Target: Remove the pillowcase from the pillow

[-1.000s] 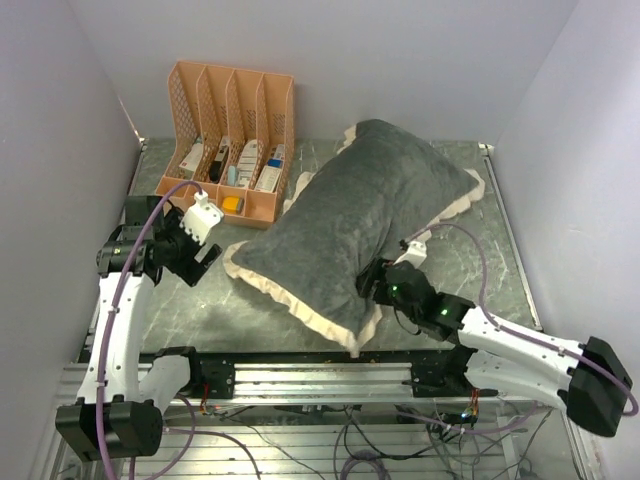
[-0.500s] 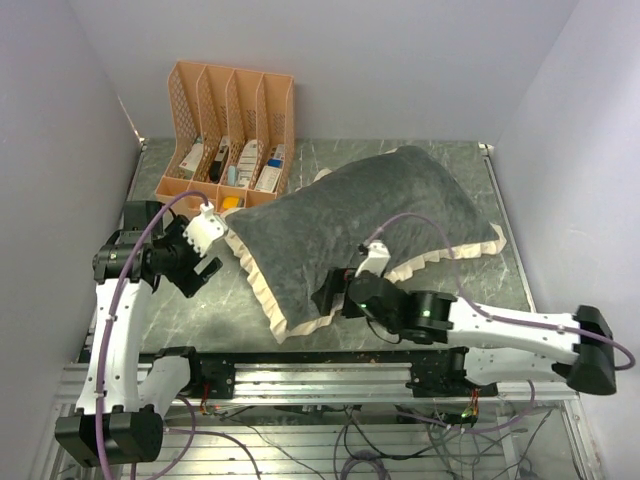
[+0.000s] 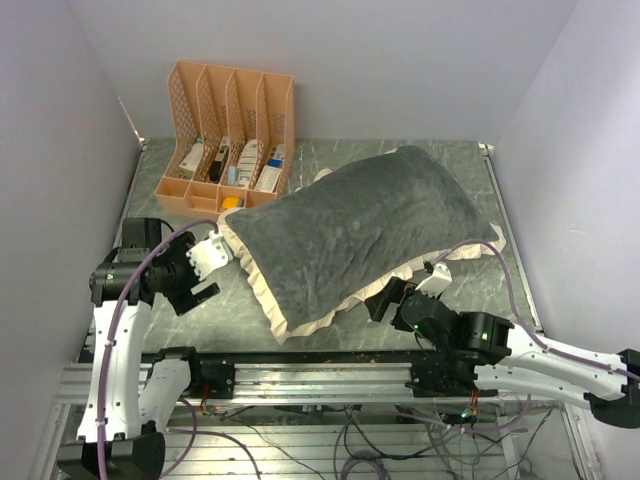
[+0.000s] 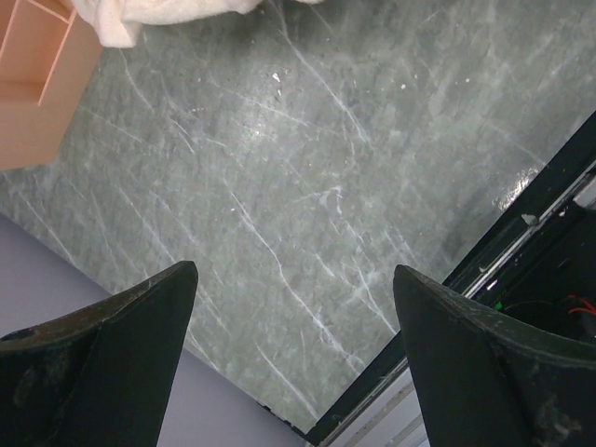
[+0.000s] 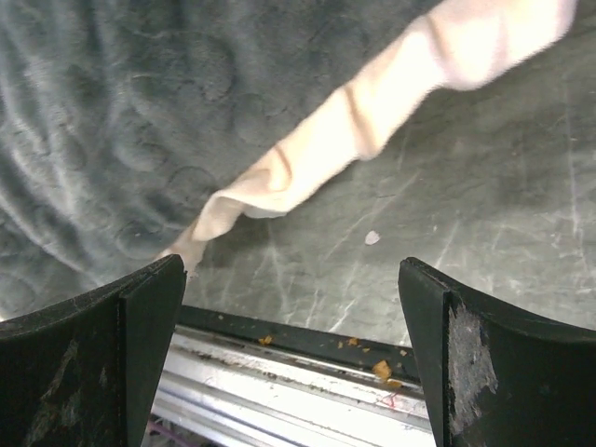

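On the bench (image 3: 235,315) we see the plump grey pillowcase (image 3: 350,230), its cream frill along the near edge. An orange rack (image 3: 232,110) stands by its far left corner, with labels too small to read. The left claw (image 4: 293,270) gapes wide and empty beside its left corner. The right claw (image 5: 291,265), equally wide and empty, hangs just off its near frill.

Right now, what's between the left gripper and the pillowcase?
Only bare marbled tabletop, from left gripper to pillowcase frill; the left wrist view shows it.
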Controlling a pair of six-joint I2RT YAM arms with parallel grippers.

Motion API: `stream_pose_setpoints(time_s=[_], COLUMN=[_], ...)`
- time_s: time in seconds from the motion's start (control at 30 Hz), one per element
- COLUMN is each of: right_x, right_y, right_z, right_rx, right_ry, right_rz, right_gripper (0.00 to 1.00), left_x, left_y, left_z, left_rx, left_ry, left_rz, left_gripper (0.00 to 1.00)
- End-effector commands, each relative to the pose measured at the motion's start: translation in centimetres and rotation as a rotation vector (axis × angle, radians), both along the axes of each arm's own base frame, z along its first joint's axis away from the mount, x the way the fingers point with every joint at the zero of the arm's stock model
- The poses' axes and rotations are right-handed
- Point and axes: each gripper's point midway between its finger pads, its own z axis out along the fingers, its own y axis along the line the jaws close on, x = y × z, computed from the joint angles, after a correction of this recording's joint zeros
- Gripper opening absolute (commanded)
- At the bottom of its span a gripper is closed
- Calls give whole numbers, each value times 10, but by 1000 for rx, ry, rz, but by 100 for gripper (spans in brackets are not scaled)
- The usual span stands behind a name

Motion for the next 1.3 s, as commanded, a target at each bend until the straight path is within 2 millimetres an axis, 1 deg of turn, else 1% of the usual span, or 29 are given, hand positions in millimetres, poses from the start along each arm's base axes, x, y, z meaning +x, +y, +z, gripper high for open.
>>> stream_pose_setpoints(time_s=[0.0,0.07,0.1,0.17,0.2,0.27,0.3,0.37,0.4,0.47,0.57,0.6,0.63,0.67,0.77,0.87,1.03,1.07,1.1,1.13,1.2,1.27], right_x=[17,30,45,66,76,89,94,99,100,100,94,91,88,84,73,65,58,57,56,54,53,54], right_y=[-3,3,0,3,3,6,8,14,19,25,29,29,28,28,26,23,25,26,27,29,30,31], right_z=[1,0,-3,-12,-15,-21,-22,-23,-24,-19,-10,-6,-2,1,19,47,111,118,133,143,166,193], right_rx=[6,-7,-24,6,31,69,83,96,102,122,157,165,167,165,155,153,196,194,204,207,221,247], right_ry=[-49,-53,-49,-5,13,35,36,39,49,54,48,43,41,41,24,-28,-116,-122,-142,-152,-184,-223], right_rz=[-64,-59,-72,-49,-46,-21,-12,11,27,53,75,78,83,87,95,83,96,102,107,114,120,121], right_gripper=[98,96,96,94,92,86,81,71,63,48,17,9,3,0,0,0,0,0,0,0,0,0], left_x=[-9,-11,-12,-12,-12,-12,-13,-14,-15,-16,-16,-16,-17,-17,-18,-18,-19,-20,-21,-22,-25,-28], left_y=[2,0,-1,-1,0,1,1,2,1,0,-3,-4,-6,-7,-12,-16,-17,-18,-18,-18,-19,-20], left_z=[-8,-8,-8,-7,-7,-7,-7,-7,-7,-8,-7,-7,-6,-6,-2,3,6,7,8,8,10,13], left_rx=[44,34,33,36,39,45,47,49,50,49,37,31,23,18,-4,-20,-32,-35,-37,-41,-45,-48], left_ry=[-17,-28,-33,-44,-46,-46,-47,-49,-58,-73,-102,-109,-116,-123,-147,-172,-169,-167,-167,-165,-171,-178], left_rz=[-47,-57,-62,-66,-63,-61,-59,-58,-63,-69,-76,-78,-84,-90,-108,-118,-111,-109,-107,-107,-107,-108], left_gripper=[98,98,98,98,98,98,97,98,98,98,98,98,98,97,98,98,98,98,98,98,98,98])
